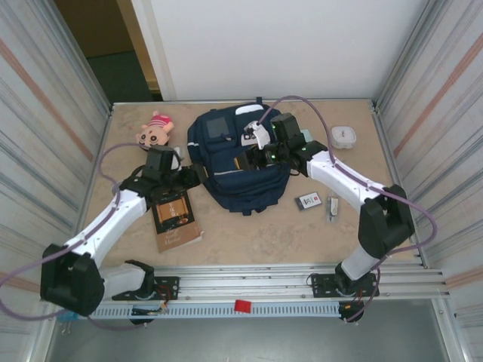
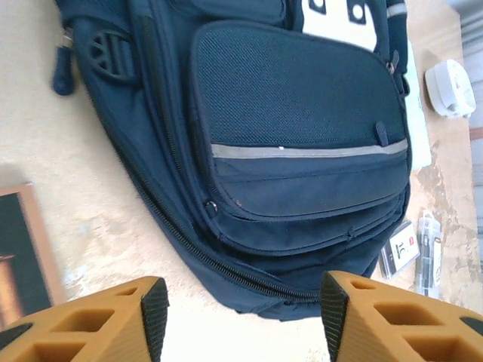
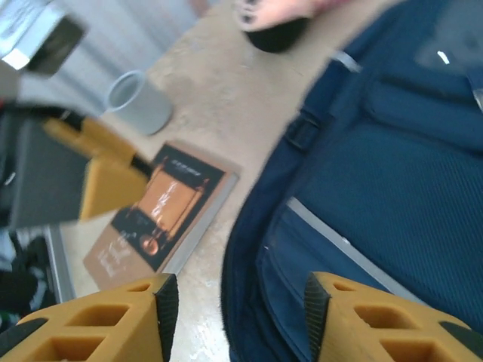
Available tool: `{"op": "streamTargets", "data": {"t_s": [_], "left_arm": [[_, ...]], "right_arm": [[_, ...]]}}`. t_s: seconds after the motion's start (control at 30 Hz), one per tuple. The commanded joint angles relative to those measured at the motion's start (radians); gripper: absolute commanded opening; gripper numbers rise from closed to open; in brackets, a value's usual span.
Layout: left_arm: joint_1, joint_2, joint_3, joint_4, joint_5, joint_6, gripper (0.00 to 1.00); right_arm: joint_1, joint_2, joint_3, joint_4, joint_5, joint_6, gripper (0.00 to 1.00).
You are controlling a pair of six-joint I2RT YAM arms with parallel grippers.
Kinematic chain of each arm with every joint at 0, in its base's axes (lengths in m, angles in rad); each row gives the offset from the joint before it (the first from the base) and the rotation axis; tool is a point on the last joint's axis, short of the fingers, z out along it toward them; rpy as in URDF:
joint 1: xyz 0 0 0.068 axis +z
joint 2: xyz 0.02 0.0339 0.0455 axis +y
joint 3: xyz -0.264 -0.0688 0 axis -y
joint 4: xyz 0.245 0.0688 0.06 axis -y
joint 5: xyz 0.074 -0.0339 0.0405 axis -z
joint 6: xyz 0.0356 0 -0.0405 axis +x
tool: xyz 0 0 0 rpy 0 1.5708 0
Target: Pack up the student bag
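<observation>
Both arms reach forward over the table and bend inward toward each other. The left gripper (image 2: pixel 243 320) points rightward, jaws spread apart; the right gripper (image 3: pixel 235 309) points leftward, jaws likewise parted.

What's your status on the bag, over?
Left and right jaws open, empty. Student bag lies flat on table, front up. Book left of it, not blocking.
</observation>
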Motion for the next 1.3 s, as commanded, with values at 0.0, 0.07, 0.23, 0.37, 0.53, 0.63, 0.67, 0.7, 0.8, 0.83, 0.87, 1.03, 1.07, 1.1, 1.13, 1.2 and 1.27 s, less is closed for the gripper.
{"op": "streamTargets", "data": {"t_s": [0.0, 0.07, 0.23, 0.37, 0.53, 0.63, 0.67, 0.7, 0.8, 0.83, 0.87, 1.03, 1.07, 1.1, 1.13, 1.2, 1.27], "left_arm": [[-0.024, 0.079, 0.008, 0.117, -0.004, -0.022, 0.57], [-0.032, 0.140, 0.019, 0.154, -0.006, -0.020, 0.57], [-0.033, 0.267, 0.032, 0.176, -0.057, -0.016, 0.57], [-0.029, 0.305, 0.035, 0.191, -0.065, -0.017, 0.57], [-0.013, 0.299, 0.038, 0.172, -0.074, -0.017, 0.57], [-0.004, 0.254, 0.055, 0.110, -0.078, -0.013, 0.58], [0.000, 0.229, 0.062, 0.075, -0.080, -0.016, 0.59], [0.003, 0.203, 0.068, 0.035, -0.083, -0.020, 0.60], [0.027, 0.102, 0.063, -0.091, -0.083, -0.043, 0.63], [0.045, 0.067, 0.053, -0.137, -0.090, -0.054, 0.64], [0.067, 0.025, 0.036, -0.176, -0.088, -0.061, 0.64], [0.189, -0.147, -0.075, -0.310, -0.078, -0.092, 0.65], [0.216, -0.176, -0.103, -0.326, -0.066, -0.098, 0.66], [0.243, -0.198, -0.127, -0.336, -0.054, -0.100, 0.66], [0.277, -0.218, -0.153, -0.344, -0.037, -0.095, 0.66], [0.338, -0.240, -0.192, -0.363, -0.027, -0.079, 0.67], [0.379, -0.252, -0.224, -0.370, -0.022, -0.061, 0.67]], "right_arm": [[-0.027, 0.083, -0.078, 0.073, 0.109, 0.326, 0.45], [-0.035, 0.116, -0.113, 0.107, 0.148, 0.383, 0.41], [-0.010, 0.162, -0.206, 0.224, 0.182, 0.500, 0.36], [0.038, 0.191, -0.252, 0.293, 0.228, 0.560, 0.37], [0.064, 0.184, -0.243, 0.323, 0.243, 0.592, 0.38], [0.055, 0.134, -0.192, 0.232, 0.265, 0.553, 0.45], [0.051, 0.111, -0.174, 0.199, 0.267, 0.540, 0.47], [0.047, 0.083, -0.148, 0.157, 0.265, 0.524, 0.48], [0.069, 0.008, -0.064, 0.045, 0.259, 0.490, 0.52], [0.092, -0.011, -0.034, 0.003, 0.268, 0.487, 0.53], [0.117, -0.023, -0.009, -0.030, 0.278, 0.491, 0.54], [0.257, 0.007, 0.071, -0.142, 0.311, 0.585, 0.56], [0.286, 0.028, 0.081, -0.149, 0.311, 0.610, 0.57], [0.309, 0.050, 0.087, -0.149, 0.305, 0.618, 0.57], [0.336, 0.081, 0.104, -0.155, 0.297, 0.619, 0.58], [0.376, 0.149, 0.151, -0.180, 0.270, 0.615, 0.58], [0.404, 0.229, 0.206, -0.199, 0.238, 0.596, 0.58]]}}
